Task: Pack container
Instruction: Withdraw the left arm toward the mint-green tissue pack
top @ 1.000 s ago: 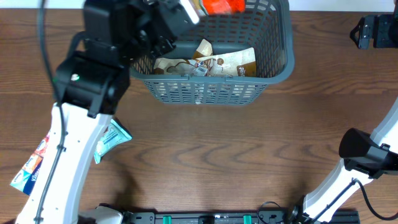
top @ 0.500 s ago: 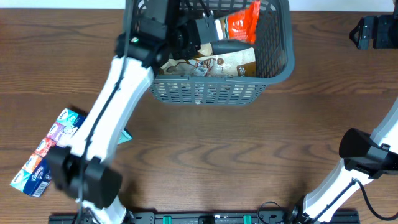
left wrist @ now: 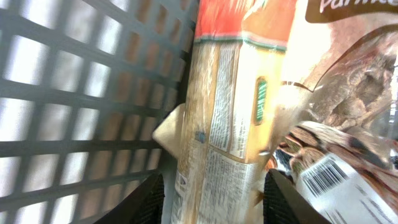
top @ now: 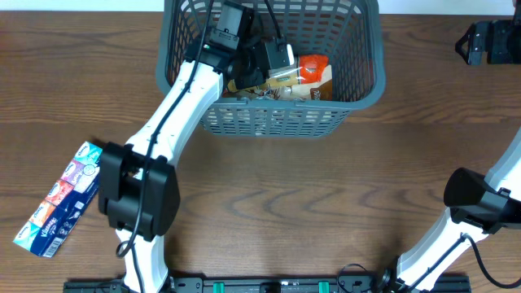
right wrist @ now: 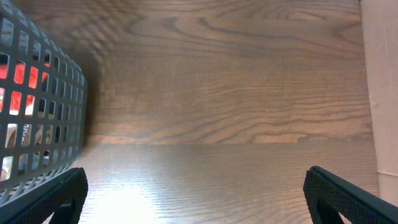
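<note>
The dark grey lattice container [top: 358,94] stands at the table's far middle and holds several snack packs. My left gripper [top: 282,72] reaches down inside it. In the left wrist view its jaws [left wrist: 214,200] are spread on either side of an orange and cream snack pack [left wrist: 233,106], with a thin gap at each finger; the pack lies by the basket wall [left wrist: 81,93]. This pack also shows in the overhead view [top: 314,68]. A brown pack [left wrist: 348,124] lies beside it. My right gripper [top: 487,41] is open and empty above bare table [right wrist: 199,199], right of the container [right wrist: 37,106].
A blue and orange multi-pack [top: 61,198] lies on the table at the near left, beside the left arm's base [top: 138,195]. The right arm's base [top: 480,203] stands at the near right. A pale edge [right wrist: 382,93] borders the table on the right.
My left gripper has come down into the container with the orange pack, which now lies among the other packs. The right arm has not moved.
</note>
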